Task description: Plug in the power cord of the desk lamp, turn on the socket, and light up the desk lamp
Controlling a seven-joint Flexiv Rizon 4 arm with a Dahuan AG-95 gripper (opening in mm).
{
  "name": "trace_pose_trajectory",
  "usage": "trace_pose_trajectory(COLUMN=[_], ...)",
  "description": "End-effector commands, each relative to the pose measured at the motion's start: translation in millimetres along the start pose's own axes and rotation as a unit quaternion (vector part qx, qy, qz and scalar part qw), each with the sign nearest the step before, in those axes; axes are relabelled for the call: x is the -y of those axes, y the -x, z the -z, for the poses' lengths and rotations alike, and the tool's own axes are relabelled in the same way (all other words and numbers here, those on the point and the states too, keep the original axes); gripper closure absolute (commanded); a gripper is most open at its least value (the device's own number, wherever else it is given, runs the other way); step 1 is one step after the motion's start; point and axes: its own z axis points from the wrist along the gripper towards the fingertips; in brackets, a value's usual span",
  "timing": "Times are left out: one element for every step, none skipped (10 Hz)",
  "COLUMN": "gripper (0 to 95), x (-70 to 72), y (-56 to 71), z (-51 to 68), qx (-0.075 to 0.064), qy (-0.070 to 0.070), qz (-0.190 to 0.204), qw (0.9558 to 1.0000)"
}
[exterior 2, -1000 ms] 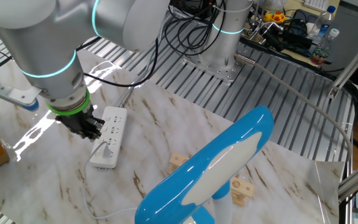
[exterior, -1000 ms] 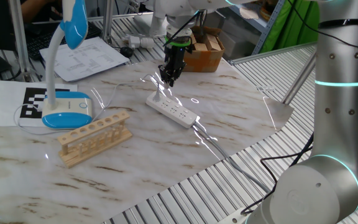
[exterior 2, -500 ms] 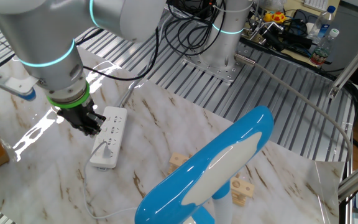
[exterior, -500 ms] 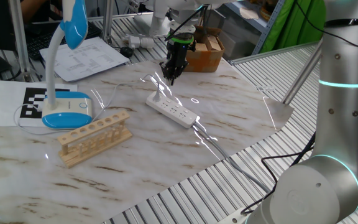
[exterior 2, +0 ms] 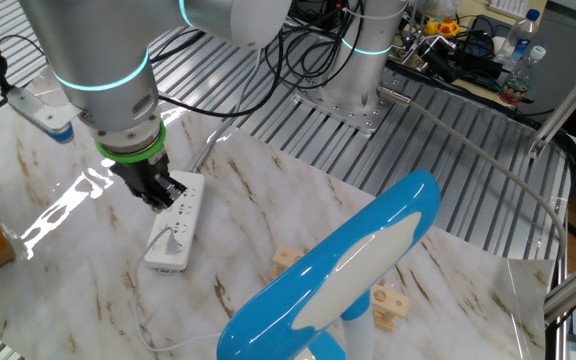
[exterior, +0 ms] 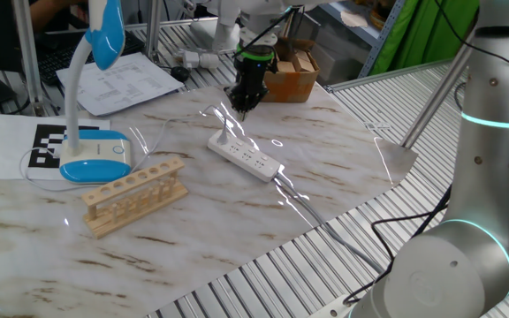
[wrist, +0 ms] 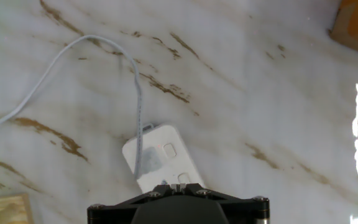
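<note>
- Marble-patterned table [exterior: 237,221] sits on a slatted metal bench; you can see cables and a cardboard box behind it.
- Your gripper [exterior: 242,110] points straight down with its jaws closed on nothing, hanging just above one end of the socket [exterior: 245,155].
- You can follow the power cord [wrist: 126,68] across the table to its plug, seated at that end of the socket.
- Your desk lamp [exterior: 94,132] stands well apart, beside a wooden test-tube rack [exterior: 135,194].
</note>
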Motion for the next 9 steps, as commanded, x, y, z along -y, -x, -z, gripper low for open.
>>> trace_pose_trajectory(gripper=[95.0,95.0,95.0,95.0,95.0,95.0,95.0,95.0,95.0], x=[-1.6,-1.5,-1.3,-1.3,-1.3,-1.3,-1.3,-1.3,-1.3], y=[2.4,2.3,2.1,2.1,2.1,2.1,2.1,2.1,2.1], z=[2.6,2.9,3.2,3.2,3.2,3.2,3.2,3.2,3.2], qx=[0.000,0.002,0.004,0.003,-0.012,-0.014,-0.009,-0.011,-0.012], qy=[0.000,-0.005,-0.026,-0.031,-0.027,-0.050,-0.066,-0.064,-0.053], qz=[-0.042,-0.041,-0.060,-0.060,-0.072,-0.062,-0.061,-0.057,-0.052], qw=[0.9991,0.9991,0.9978,0.9977,0.9969,0.9967,0.9959,0.9962,0.9972])
